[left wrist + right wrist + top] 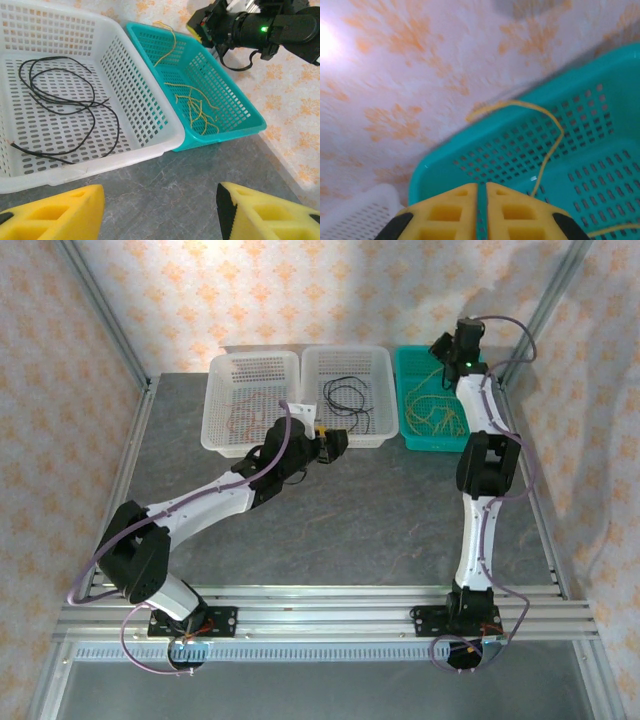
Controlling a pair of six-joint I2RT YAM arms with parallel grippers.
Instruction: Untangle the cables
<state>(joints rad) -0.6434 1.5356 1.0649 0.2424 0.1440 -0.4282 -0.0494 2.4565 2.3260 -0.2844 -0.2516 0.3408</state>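
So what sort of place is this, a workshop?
Most likely a robotics lab test cell. A left arm and a right arm are bolted to a metal rail at the edge of a table, patterned backdrop walls box it in, and baskets hold loose cables.

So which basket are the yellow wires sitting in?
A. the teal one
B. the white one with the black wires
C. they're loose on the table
A: the yellow cables lie inside the teal basket, while the white basket beside it holds only black cables.
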